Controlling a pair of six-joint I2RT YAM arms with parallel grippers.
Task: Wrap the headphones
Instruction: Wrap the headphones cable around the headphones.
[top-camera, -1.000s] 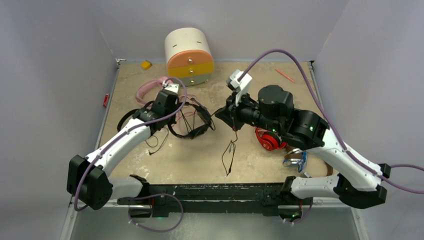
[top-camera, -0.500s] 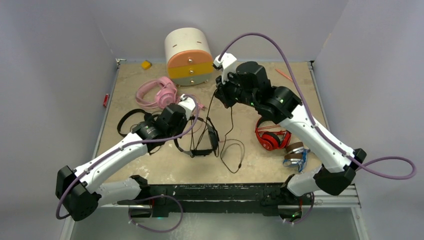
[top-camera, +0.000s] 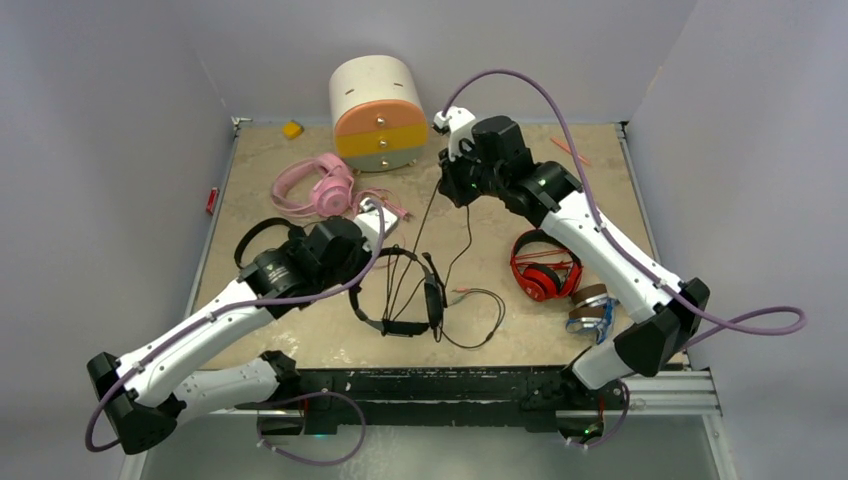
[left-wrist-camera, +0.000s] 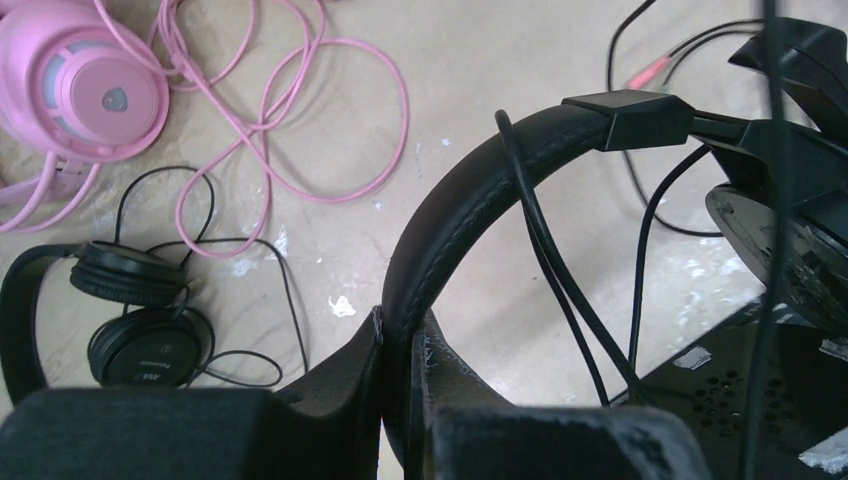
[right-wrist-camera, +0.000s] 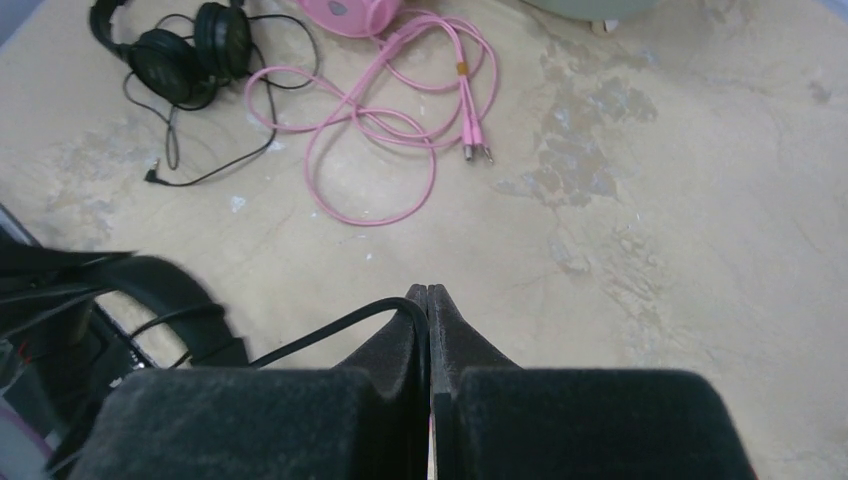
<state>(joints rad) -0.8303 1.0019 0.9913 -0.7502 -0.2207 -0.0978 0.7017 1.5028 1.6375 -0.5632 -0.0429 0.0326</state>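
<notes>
My left gripper (left-wrist-camera: 398, 330) is shut on the padded headband of a black pair of headphones (left-wrist-camera: 470, 190), held near the table's front middle (top-camera: 400, 325). Its thin black cable (top-camera: 428, 225) crosses the headband in a couple of strands. The cable rises to my right gripper (top-camera: 456, 192), which is shut on it high at the back; the cable (right-wrist-camera: 320, 336) enters the closed right gripper (right-wrist-camera: 428, 292) from the left. Loose cable loops (top-camera: 485, 325) lie beside the earcup. Pink headphones (top-camera: 318, 186), a second black pair (top-camera: 256, 246), a red pair (top-camera: 540, 276) and a brown-silver pair (top-camera: 592, 310) lie on the table.
A white-orange-yellow drawer box (top-camera: 378, 110) stands at the back centre. A small yellow piece (top-camera: 291, 129) and a thin orange stick (top-camera: 570, 150) lie near the back edge. The pink cable (right-wrist-camera: 385, 130) sprawls between the pink headphones and the middle. Walls close off three sides.
My right gripper has moved somewhat toward the back and come lower, still holding the cable. My left gripper has carried the black headphones toward the front middle.
</notes>
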